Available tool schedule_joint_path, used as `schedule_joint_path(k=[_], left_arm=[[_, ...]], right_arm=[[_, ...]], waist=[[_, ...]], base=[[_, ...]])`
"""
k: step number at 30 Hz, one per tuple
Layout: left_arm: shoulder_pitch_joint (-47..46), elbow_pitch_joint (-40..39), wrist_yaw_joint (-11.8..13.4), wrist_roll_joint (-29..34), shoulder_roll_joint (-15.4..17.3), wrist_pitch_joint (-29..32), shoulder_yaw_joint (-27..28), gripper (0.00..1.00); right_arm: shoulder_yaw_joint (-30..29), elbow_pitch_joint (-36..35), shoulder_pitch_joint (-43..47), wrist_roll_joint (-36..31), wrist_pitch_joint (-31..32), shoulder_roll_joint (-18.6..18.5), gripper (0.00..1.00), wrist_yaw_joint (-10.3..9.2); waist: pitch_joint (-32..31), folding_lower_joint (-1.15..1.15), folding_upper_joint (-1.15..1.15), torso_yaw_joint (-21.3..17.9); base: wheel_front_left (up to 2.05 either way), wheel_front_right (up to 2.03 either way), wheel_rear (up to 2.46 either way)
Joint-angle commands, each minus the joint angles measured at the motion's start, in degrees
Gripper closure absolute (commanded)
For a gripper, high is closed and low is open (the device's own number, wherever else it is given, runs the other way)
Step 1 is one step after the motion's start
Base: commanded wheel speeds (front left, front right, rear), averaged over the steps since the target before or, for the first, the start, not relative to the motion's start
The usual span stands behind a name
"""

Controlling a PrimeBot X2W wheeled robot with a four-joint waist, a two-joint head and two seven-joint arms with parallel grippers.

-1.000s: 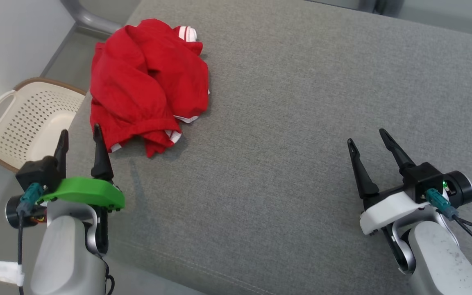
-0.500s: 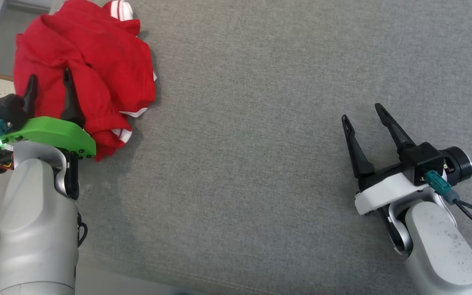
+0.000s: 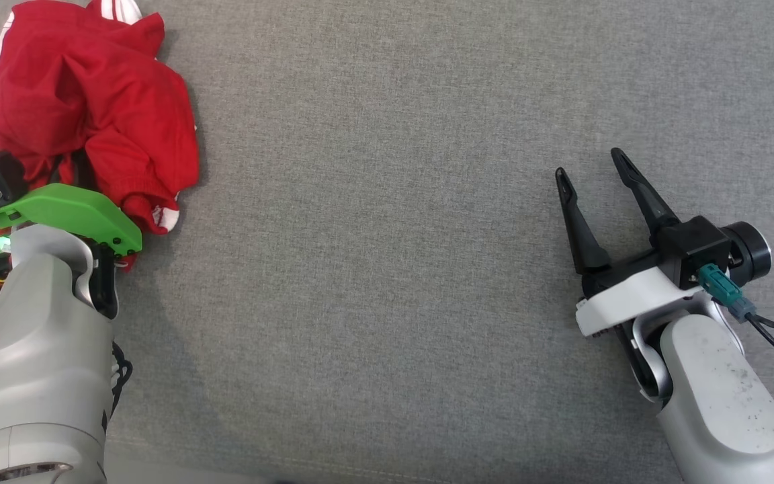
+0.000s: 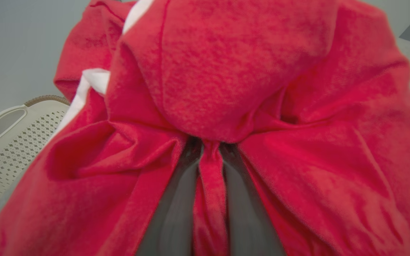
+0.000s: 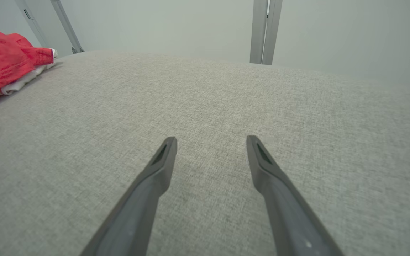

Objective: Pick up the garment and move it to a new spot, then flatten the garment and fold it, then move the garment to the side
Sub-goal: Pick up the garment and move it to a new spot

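The red garment (image 3: pixel 91 94) lay bunched at the far left of the grey cushion (image 3: pixel 387 202). The left gripper (image 4: pixel 210 149) had narrowed onto one fold. The right gripper (image 3: pixel 592 171) hovered wide and empty, well apart to the right.

The left hand (image 4: pixel 210 148) pinches a fold of red garment (image 4: pixel 226 71) beside a white basket (image 4: pixel 9 142).

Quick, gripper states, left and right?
Left gripper: closed, pinching a fold of the crumpled red garment with white trim.
Right gripper: open, holding nothing.
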Motion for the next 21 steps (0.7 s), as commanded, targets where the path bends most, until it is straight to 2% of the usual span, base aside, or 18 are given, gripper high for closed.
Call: schedule_joint_path(k=[1,11,21], left_arm=[[-0.4,0.6,-0.2,-0.1,-0.3,0.0,-0.2,1.0],[1.2,-7.7,-0.2,1.6,0.4,-0.6,-1.1,1.0],[3.0,-13.8,-0.2,1.0,-1.4,-0.6,-5.6,1.0]], right_arm=[[-0.4,0.8,0.3,0.5,-0.1,-0.3,0.0,-0.01],[-0.3,1.5,2.0,0.7,-0.1,1.7,0.0,-0.01],[-0.4,2.2,4.8,1.6,-0.1,3.8,0.0,-0.01]], waist=[[-0.4,0.0,0.0,0.0],[-6.2,0.0,0.0,-0.6],[-12.1,0.0,0.0,-5.7]], base=[[0.0,0.0,0.0],[0.0,0.0,0.0],[0.0,0.0,0.0]])
